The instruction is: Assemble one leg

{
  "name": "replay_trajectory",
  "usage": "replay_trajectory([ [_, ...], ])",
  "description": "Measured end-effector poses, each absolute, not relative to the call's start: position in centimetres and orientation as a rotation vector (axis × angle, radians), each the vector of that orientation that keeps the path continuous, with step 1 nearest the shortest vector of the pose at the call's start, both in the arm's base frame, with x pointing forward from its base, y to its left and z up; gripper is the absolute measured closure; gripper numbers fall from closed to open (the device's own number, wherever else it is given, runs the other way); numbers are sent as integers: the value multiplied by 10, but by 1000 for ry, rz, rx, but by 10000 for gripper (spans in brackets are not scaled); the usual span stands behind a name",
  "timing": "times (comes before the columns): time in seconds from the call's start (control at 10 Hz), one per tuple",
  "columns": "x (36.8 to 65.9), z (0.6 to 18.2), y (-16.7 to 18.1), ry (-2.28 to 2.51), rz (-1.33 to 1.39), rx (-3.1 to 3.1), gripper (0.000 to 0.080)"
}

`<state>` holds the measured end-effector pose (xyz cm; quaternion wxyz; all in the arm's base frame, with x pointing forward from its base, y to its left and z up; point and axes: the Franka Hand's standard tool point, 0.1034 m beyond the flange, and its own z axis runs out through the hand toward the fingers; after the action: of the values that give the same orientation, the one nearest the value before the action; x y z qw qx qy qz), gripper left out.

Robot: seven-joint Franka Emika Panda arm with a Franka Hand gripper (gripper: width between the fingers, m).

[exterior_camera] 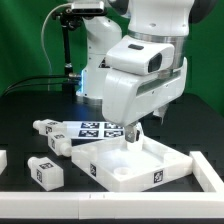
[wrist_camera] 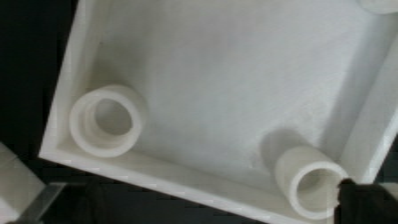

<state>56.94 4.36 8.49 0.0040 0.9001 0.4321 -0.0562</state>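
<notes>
The large white panel [exterior_camera: 140, 163] with raised rims lies flat on the black table. My gripper [exterior_camera: 133, 140] hangs just above its far side, fingers pointing down, open and empty. In the wrist view the panel [wrist_camera: 214, 90] fills the picture, with two round sockets, one [wrist_camera: 107, 122] to one side and one [wrist_camera: 317, 182] close to a dark fingertip [wrist_camera: 366, 200]. My gripper [wrist_camera: 196, 208] holds nothing. Small white legs with tags lie on the table towards the exterior view's left: one leg [exterior_camera: 44, 171] in front, two more [exterior_camera: 45, 127] [exterior_camera: 58, 142] behind it.
The marker board [exterior_camera: 100, 128] lies behind the panel, partly hidden by the arm. A white piece [exterior_camera: 207, 170] lies to the panel's right and another [exterior_camera: 3, 160] at the left edge. A low white bar [exterior_camera: 110, 204] runs along the table's front.
</notes>
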Motion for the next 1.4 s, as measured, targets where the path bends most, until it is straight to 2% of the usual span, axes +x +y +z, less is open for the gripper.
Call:
replay_trajectory([
  [0.6,567,82,41,1381,-191,2814,150],
  [0.9,570,54,-16,1423,-92,2780,150],
  [1.1,562,39,-32,1414,-69,2780,150],
  [1.4,561,11,-35,1425,-63,2780,150],
])
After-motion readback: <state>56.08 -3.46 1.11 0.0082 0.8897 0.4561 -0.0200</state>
